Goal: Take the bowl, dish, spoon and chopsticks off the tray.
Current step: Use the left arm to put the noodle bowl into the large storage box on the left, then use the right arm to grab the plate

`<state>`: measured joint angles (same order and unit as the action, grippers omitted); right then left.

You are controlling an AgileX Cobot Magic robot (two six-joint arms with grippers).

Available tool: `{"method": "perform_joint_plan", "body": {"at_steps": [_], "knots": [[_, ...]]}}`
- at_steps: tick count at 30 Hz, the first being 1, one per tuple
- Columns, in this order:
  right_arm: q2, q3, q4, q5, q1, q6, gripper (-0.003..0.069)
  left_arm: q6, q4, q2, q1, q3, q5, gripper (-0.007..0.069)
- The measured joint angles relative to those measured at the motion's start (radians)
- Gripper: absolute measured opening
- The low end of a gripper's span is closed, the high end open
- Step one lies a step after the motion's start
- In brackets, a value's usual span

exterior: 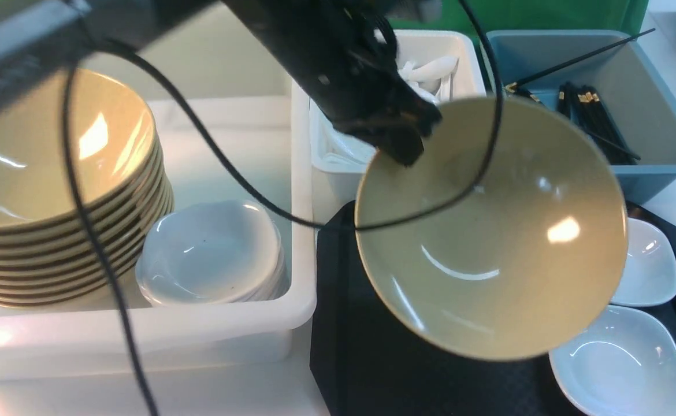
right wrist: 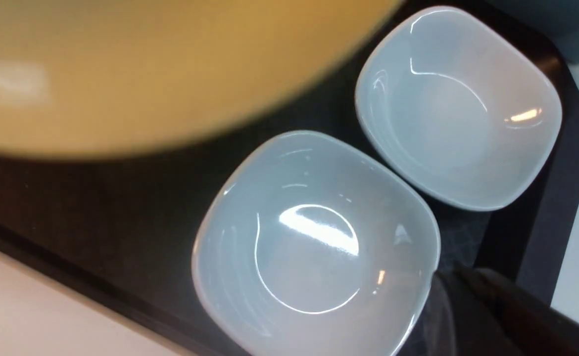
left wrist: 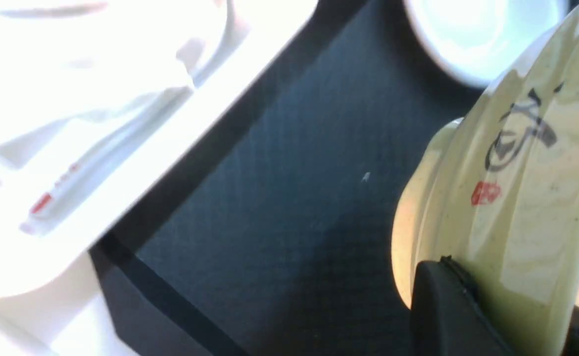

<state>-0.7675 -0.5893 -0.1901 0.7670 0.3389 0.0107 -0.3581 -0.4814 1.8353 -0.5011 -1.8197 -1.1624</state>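
Up front, the left gripper (exterior: 401,144) is clamped on the far rim of the mustard-yellow bowl (exterior: 491,231). It holds the bowl tilted in the air above the black tray (exterior: 361,346), inside facing the front camera. The left wrist view shows 1 dark finger (left wrist: 448,306) pressed against the bowl's outer wall, just under a brush mark and a red stamp. The left arm reaches in from the upper left, its cable looping across the bowl.

On the tray's right side lie 2 white dishes, a nearer dish (exterior: 621,358) and a farther dish (exterior: 647,263), just beside each other and both empty.

The large white bin (exterior: 222,341) to the left holds a stack of yellow bowls (exterior: 55,173) and, beside it, a stack of white dishes (exterior: 211,248). Behind the tray, a small white tub (exterior: 471,63) holds white spoons (exterior: 433,69). The blue-grey bin (exterior: 661,144) holds black chopsticks (exterior: 595,115), with 1 stick leaning over its far rim.

The right gripper (right wrist: 472,291) is closed and hangs in the air, well above the nearer dish's edge. It does not touch the dish.
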Motion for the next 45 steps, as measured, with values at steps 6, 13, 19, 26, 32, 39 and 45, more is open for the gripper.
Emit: {"method": "perform_joint_plan", "body": {"at_steps": [6,13,19,26,32,39,45], "knots": [[0.0,0.0,0.0,0.0,0.0,0.0,0.0046,-0.005,-0.01,-0.165,0.201,0.0,-0.031,0.0003],[0.0,0.01,0.0,-0.016,0.0,0.005,0.0046,0.018,-0.008,-0.358,0.639,0.0,-0.097,0.0003],[0.0,0.01,0.0,-0.027,0.0,0.017,0.0046,0.09,0.035,-0.375,0.953,0.03,-0.098,0.0003],[0.0,0.01,0.0,-0.029,0.0,0.02,0.0046,0.159,0.117,-0.375,1.004,0.217,-0.029,0.0004],[0.0,0.01,0.002,-0.029,0.0,0.022,0.0046,0.193,0.151,-0.375,1.005,0.4,0.091,0.0073],[0.0,0.01,0.011,-0.034,0.0,0.023,0.0046,0.225,0.149,-0.4,1.005,0.378,0.12,0.0369],[0.0,0.01,0.013,-0.053,0.0,0.024,0.0046,0.233,0.123,-0.492,1.005,0.302,0.124,0.0472]]}}
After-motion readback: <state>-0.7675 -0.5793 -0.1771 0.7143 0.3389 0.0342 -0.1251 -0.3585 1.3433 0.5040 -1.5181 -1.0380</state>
